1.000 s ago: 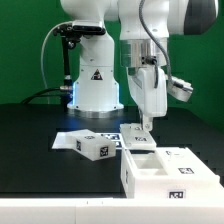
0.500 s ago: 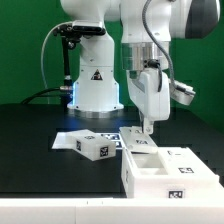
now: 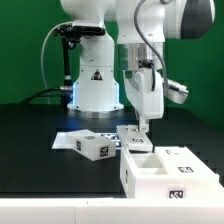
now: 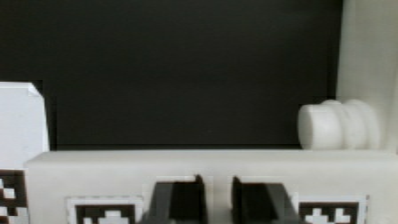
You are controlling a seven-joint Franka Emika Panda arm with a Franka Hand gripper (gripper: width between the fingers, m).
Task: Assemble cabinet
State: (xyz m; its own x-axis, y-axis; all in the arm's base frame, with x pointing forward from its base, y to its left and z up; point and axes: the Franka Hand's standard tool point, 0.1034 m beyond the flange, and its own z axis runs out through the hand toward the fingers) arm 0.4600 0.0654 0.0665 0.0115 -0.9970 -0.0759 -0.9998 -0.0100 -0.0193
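Observation:
The cabinet's compartmented box (image 3: 165, 172) stands at the front in the exterior view. A small tagged white panel (image 3: 135, 140) lies just behind it, and a tagged white block (image 3: 93, 147) lies to its left. My gripper (image 3: 146, 126) points straight down right above that panel. In the wrist view the gripper (image 4: 219, 202) hangs over the tagged panel (image 4: 125, 175). Its jaws stand nearly together with a slim gap, and I see the panel held. A round white knob (image 4: 338, 125) and another white part (image 4: 18, 120) lie beyond on the black table.
The marker board (image 3: 66, 138) lies flat behind the block. The white robot base (image 3: 95, 85) with a triangle mark stands at the back. A green wall closes the scene behind the black table (image 3: 30, 125).
The gripper has shifted slightly toward the exterior view's left and a touch lower with the small panel. The other parts have not moved.

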